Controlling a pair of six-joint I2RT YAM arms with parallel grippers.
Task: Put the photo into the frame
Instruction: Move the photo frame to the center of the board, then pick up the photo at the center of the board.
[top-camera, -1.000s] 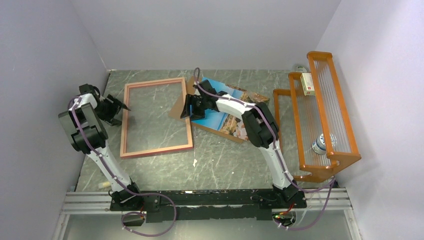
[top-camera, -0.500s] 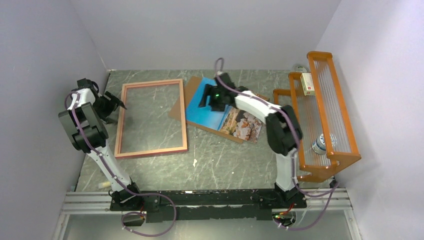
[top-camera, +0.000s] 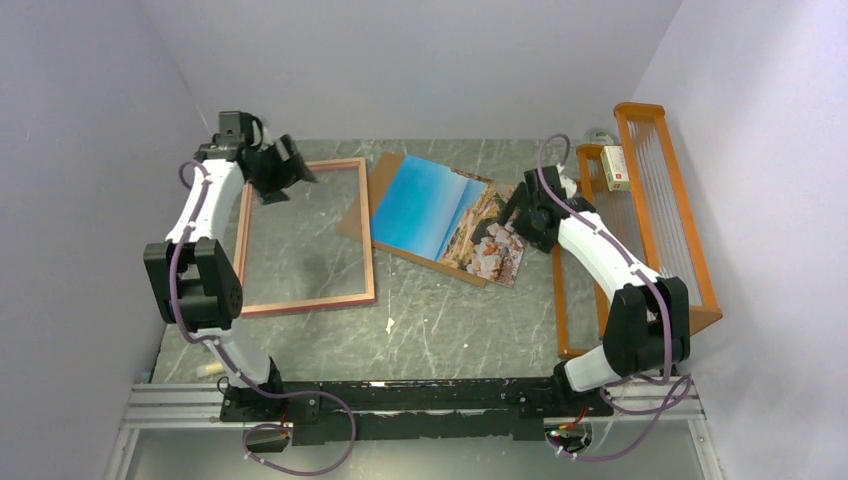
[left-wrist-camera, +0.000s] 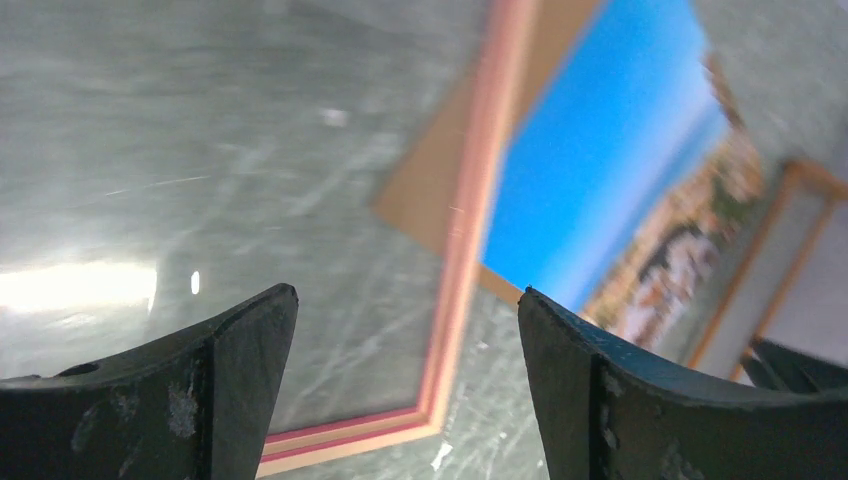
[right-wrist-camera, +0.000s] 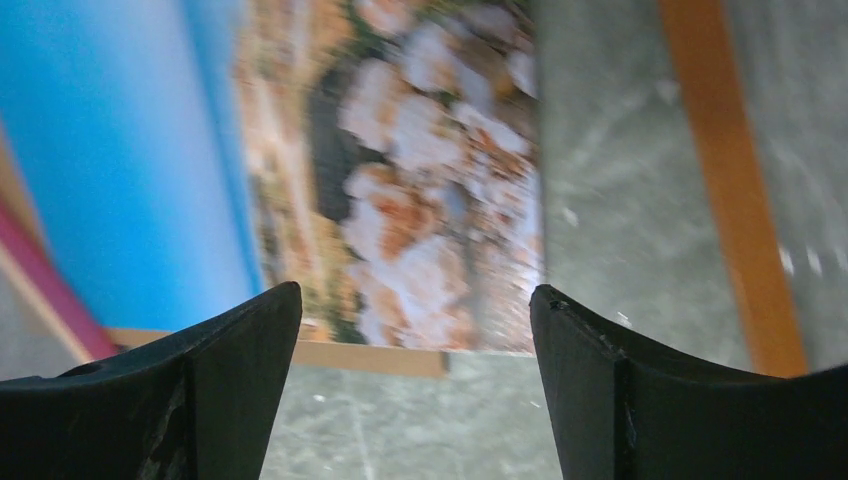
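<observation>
Left pincer (left-wrist-camera: 405, 291) apart above frame (top-camera: 367, 230) far corner; right pincer (right-wrist-camera: 415, 288) apart over photo (top-camera: 440, 212) rocky edge.

backing board (left-wrist-camera: 420, 195): mostly under photo (top-camera: 430, 205) | frame (left-wrist-camera: 463, 240) far-left corner: behind left claw (top-camera: 288, 180)

1. The frame (top-camera: 368, 235) is lying flat on the table (top-camera: 450, 320), left of centre.
2. The photo (top-camera: 425, 208) is lying picture-side up just beside the frame's right bar, resting on a brown board (top-camera: 352, 222).
3. The left gripper (top-camera: 295, 175) is hanging over the frame's far left corner.
4. The right gripper (top-camera: 512, 213) is hanging at the photo's right edge, near the orange rack (top-camera: 660, 323).
</observation>
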